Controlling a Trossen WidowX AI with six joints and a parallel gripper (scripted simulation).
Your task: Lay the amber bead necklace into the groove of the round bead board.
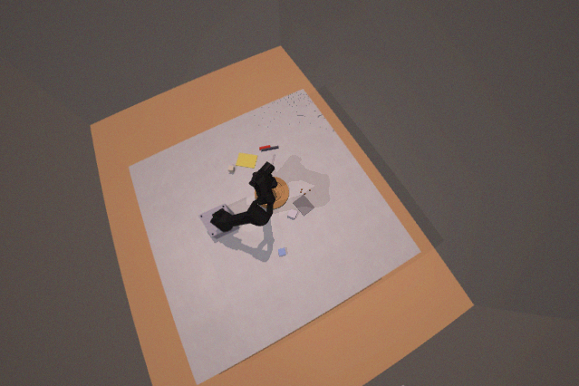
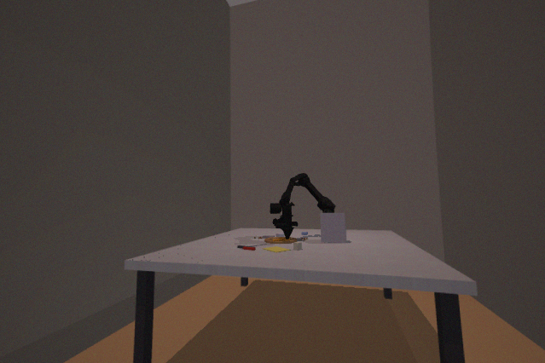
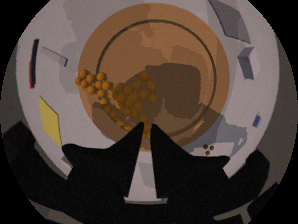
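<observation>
The round wooden bead board [image 1: 284, 196] [image 2: 269, 241] [image 3: 223, 75] lies flat, its dark ring groove showing in the wrist view. The amber bead necklace [image 3: 129, 100] lies bunched on the board's lower left in the wrist view. Some beads reach past the left rim, and a strand runs down to the fingertips. My gripper [image 2: 287, 238] [image 3: 147, 125] points down low over the board near its rim. It is shut on beads of the necklace, with a narrow gap between the tips. In the top view the arm hides the fingertips and part of the board.
A yellow pad [image 1: 246, 159] [image 2: 276, 249] [image 3: 49, 120], a red and black pen [image 1: 265, 148] and a beige cube [image 1: 231, 168] lie on one side. A grey square [image 1: 303, 205], a pale block [image 1: 292, 213], brown bits [image 3: 207, 150] and a blue block [image 1: 282, 251] lie on the other.
</observation>
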